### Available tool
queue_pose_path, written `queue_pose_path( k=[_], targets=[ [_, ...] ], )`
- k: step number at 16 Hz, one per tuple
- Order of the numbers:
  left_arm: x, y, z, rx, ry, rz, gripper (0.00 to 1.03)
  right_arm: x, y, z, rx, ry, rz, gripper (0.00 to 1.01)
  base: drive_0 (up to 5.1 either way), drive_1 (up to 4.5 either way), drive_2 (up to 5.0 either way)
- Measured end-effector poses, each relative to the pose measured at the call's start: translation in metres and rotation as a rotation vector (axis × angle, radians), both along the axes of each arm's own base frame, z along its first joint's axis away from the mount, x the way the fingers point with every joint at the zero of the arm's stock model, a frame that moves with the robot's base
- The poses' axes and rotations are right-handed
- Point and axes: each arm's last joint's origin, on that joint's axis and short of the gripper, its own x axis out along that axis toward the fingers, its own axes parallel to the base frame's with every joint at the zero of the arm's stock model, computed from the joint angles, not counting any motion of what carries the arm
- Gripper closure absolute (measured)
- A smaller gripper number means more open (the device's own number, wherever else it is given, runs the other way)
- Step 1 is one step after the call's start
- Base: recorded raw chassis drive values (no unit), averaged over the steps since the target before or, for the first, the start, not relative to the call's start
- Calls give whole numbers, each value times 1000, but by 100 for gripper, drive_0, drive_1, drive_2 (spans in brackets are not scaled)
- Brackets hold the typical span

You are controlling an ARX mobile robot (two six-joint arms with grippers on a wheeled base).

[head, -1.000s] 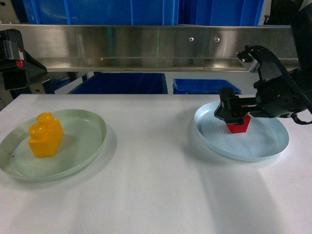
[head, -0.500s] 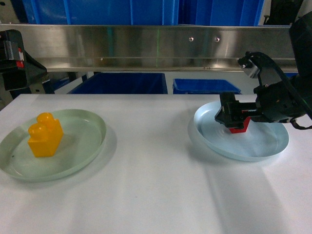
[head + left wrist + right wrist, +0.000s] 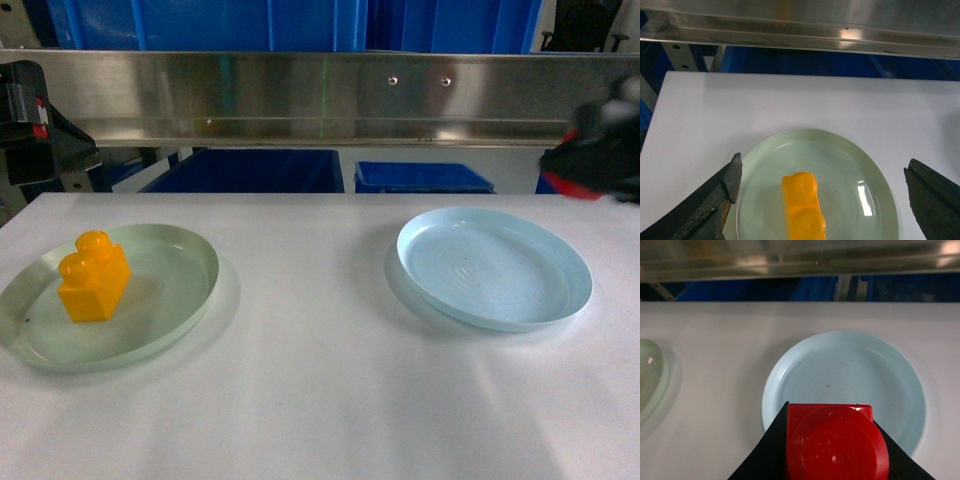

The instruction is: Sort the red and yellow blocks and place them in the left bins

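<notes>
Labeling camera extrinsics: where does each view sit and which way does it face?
Head: on the robot, facing forward and down over the white table; blurred right tool at the right edge.
Left wrist: above the green plate, looking down at the orange-yellow brick; both fingers spread wide.
Right wrist: above the blue plate; tool shut on the red brick.
Shared: head and the wrist views show both plates.

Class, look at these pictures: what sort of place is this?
Probably a workshop or robot test bench: a white table, a steel rail, blue bins behind it, and toy bricks on plates.
</notes>
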Motion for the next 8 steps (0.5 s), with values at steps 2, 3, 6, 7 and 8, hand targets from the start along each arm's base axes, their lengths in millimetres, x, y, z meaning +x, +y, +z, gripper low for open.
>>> queue_pose_path(
  k=[2, 3, 6, 7, 8],
  targets=[
    [0, 0, 0, 0, 0, -1, 5, -51, -6, 34, -11, -66, -42, 74, 0, 0, 0],
    [0, 0, 0, 0, 0, -1, 5, -70, -8, 37, -22, -76, -58, 74, 0, 0, 0],
    [0, 0, 0, 0, 0, 0, 5, -97, -11, 25, -57, -25, -68, 74, 0, 0, 0],
    [0, 0, 0, -1, 0, -1, 5, -96, -16, 24, -73, -27, -77, 74, 0, 0, 0],
    [0, 0, 0, 0, 0, -1, 5, -95, -22, 23, -89, -34, -80, 74, 0, 0, 0]
  ],
)
